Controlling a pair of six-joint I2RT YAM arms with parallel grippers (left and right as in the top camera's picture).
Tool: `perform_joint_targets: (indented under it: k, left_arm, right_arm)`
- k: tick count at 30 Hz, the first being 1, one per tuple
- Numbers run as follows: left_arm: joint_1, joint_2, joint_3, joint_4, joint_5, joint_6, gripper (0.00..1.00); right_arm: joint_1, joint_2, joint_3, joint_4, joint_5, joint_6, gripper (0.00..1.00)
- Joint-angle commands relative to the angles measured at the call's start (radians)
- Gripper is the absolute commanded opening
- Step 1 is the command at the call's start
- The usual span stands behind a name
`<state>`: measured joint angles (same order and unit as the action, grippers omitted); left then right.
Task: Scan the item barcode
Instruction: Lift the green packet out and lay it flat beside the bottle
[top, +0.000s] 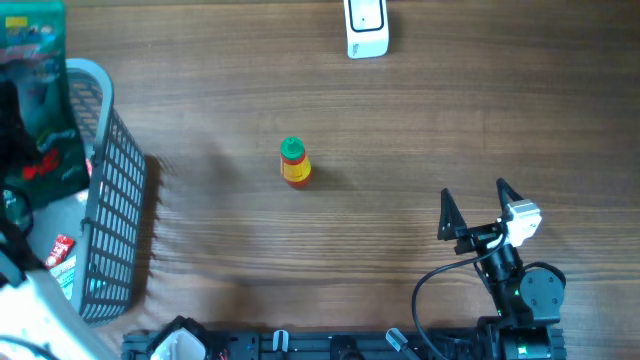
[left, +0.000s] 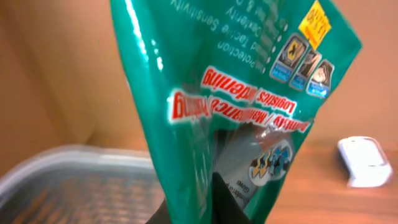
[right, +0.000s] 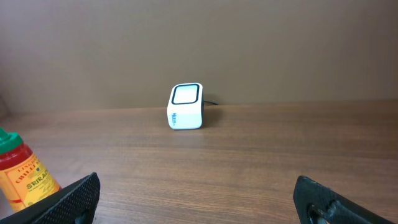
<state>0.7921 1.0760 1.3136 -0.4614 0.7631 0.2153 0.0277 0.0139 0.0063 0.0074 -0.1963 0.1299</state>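
While left gripper (left: 214, 194) clamps one green packet (left: 205, 74), right gripper (top: 474, 193) gapes empty; one bottle (top: 294, 163), one scanner (top: 366, 27)

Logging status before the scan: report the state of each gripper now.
Left gripper: closed, holding the green packet.
Right gripper: open, holding nothing.
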Motion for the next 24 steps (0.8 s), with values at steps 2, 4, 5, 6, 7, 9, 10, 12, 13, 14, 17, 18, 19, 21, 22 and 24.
perform_joint_targets:
  k: [2, 4, 5, 6, 7, 9, 10, 12, 13, 14, 17, 18, 19, 21, 22, 24]
  left_arm:
    - [0.000, -0.120, 0.014, 0.056, 0.405, -0.048, 0.04]
    - [-0.023, -0.158, 0.014, 0.058, 0.483, -0.048, 0.04]
    - [-0.042, -0.169, 0.014, 0.057, 0.517, -0.048, 0.04]
    - [-0.071, -0.177, 0.014, 0.056, 0.564, -0.048, 0.04]
    - [-0.100, -0.182, 0.014, 0.055, 0.598, -0.048, 0.04]
    - [-0.176, -0.187, 0.014, 0.045, 0.628, -0.048, 0.04]
    - [-0.222, -0.187, 0.014, 0.035, 0.627, -0.048, 0.04]
    - [-0.335, -0.177, 0.014, 0.023, 0.627, -0.048, 0.04]
    - [-0.388, -0.170, 0.014, 0.019, 0.627, -0.048, 0.04]
    - [-0.433, -0.163, 0.014, 0.017, 0.626, -0.048, 0.04]
    - [-0.620, -0.129, 0.014, 0.015, 0.552, -0.048, 0.04]
    - [-0.671, -0.117, 0.014, 0.015, 0.511, -0.048, 0.04]
    - [-0.735, -0.101, 0.014, 0.015, 0.448, -0.048, 0.04]
    - [-0.890, -0.055, 0.014, 0.016, 0.289, -0.048, 0.04]
    - [-0.935, -0.040, 0.014, 0.016, 0.242, -0.048, 0.04]
    - [-1.055, 0.011, 0.014, 0.016, 0.089, -0.048, 0.04]
  right_arm:
    - [0.005, -0.006, -0.001, 0.005, 0.016, -0.010, 0.99]
    - [0.005, -0.006, -0.001, 0.005, 0.016, -0.011, 1.00]
    - [0.005, -0.006, -0.001, 0.005, 0.016, -0.011, 0.99]
    - [0.005, -0.006, -0.001, 0.005, 0.016, -0.010, 1.00]
    - [0.005, -0.006, -0.001, 0.005, 0.016, -0.011, 1.00]
    - [0.005, -0.006, -0.001, 0.005, 0.016, -0.011, 1.00]
    - [0.005, -0.006, -0.001, 0.005, 0.016, -0.011, 1.00]
    - [0.005, -0.006, -0.001, 0.005, 0.016, -0.011, 1.00]
    - [0.005, -0.006, -0.001, 0.005, 0.016, -0.011, 1.00]
    - [0.005, -0.006, -0.001, 0.005, 0.016, -0.011, 1.00]
    - [0.005, -0.006, -0.001, 0.005, 0.016, -0.011, 1.00]
    - [0.005, -0.006, -0.001, 0.005, 0.016, -0.011, 1.00]
    - [0.005, -0.006, -0.001, 0.005, 0.016, -0.011, 1.00]
    - [0.005, -0.006, -0.001, 0.005, 0.016, -0.011, 1.00]
    - [0.005, -0.006, -0.001, 0.005, 0.016, -0.011, 1.00]
    - [0.005, -0.006, -0.001, 0.005, 0.016, -0.011, 1.00]
